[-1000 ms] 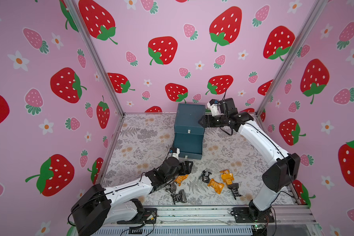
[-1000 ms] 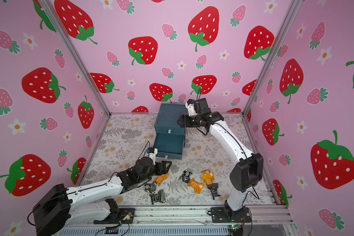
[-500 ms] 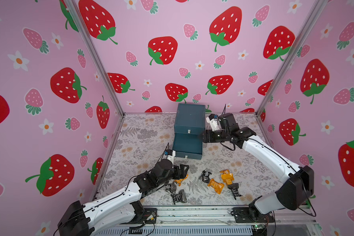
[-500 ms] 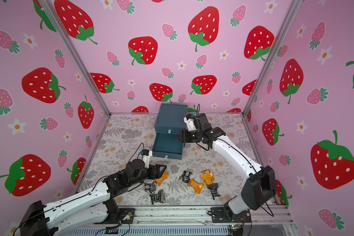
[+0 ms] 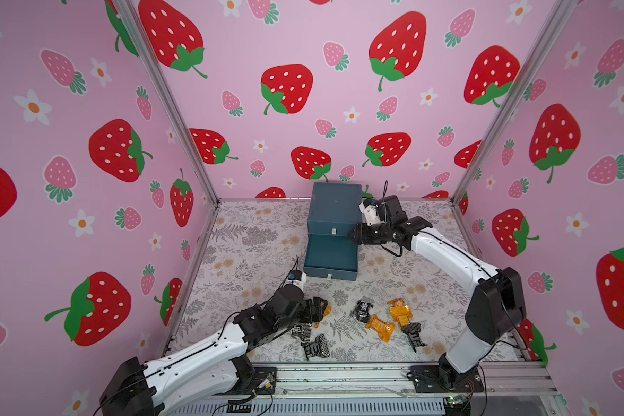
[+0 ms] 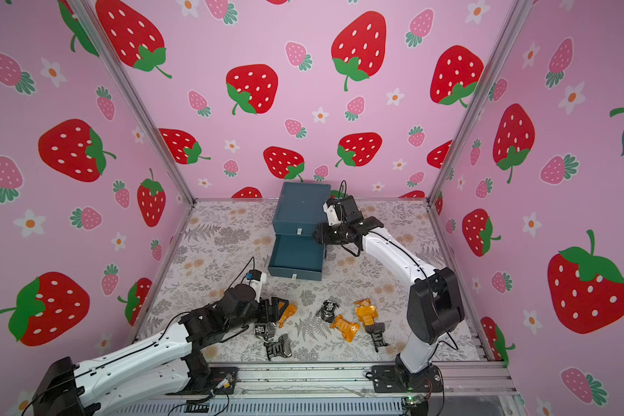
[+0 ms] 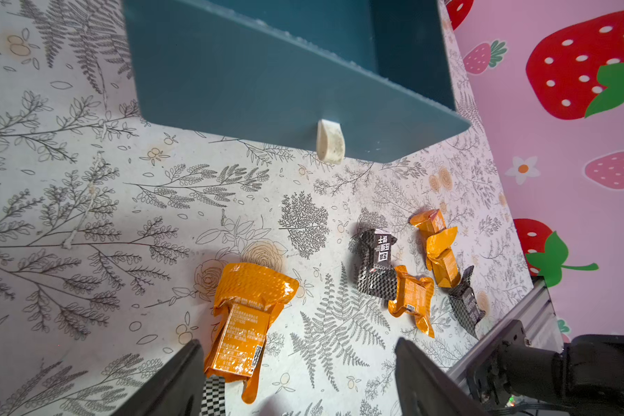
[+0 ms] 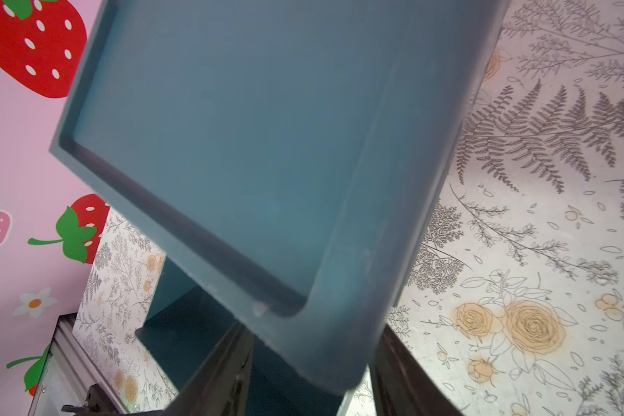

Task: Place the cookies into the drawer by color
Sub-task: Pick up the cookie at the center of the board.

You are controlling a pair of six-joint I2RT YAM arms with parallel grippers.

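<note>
— Cookies [image 5: 379, 326] first: where do both top views put them?
— Loose on the floral mat [image 5: 253, 245], orange and black ones, near the metal rail [image 5: 339, 376] and well in front of the drawer [image 5: 334, 212], which stands against the back wall. Its bottom tray [image 5: 330, 257] is pulled out toward them.
— And the arms there?
— The left gripper [image 5: 317, 310] sits low over an orange cookie [image 5: 325, 309] and hides half of it. A black packet [image 5: 301, 329] is partly covered by the wrist. The right gripper [image 5: 353, 236] is at the drawer's right front corner, its tips lost against the dark teal.
— Left wrist view?
— Its fingers [image 7: 181, 378] stand wide apart and hold nothing. The orange cookie lies between them, just beside one finger, and a checkered wrapper [image 7: 213, 392] under it is cut off by the frame edge. Bare mat separates that cookie from the tray's front and its white pull tab [image 7: 330, 142].
— Right wrist view?
— Blurred teal fills most of it. A corner of the drawer lies between the two dark fingers [image 8: 217, 367]; they look close to it, but I cannot tell whether they press on it.
— The room?
— Pink strawberry walls [image 5: 285, 90] close three sides. Open mat runs along the drawer's left; on its right, the arm takes up the gap to the wall.
</note>
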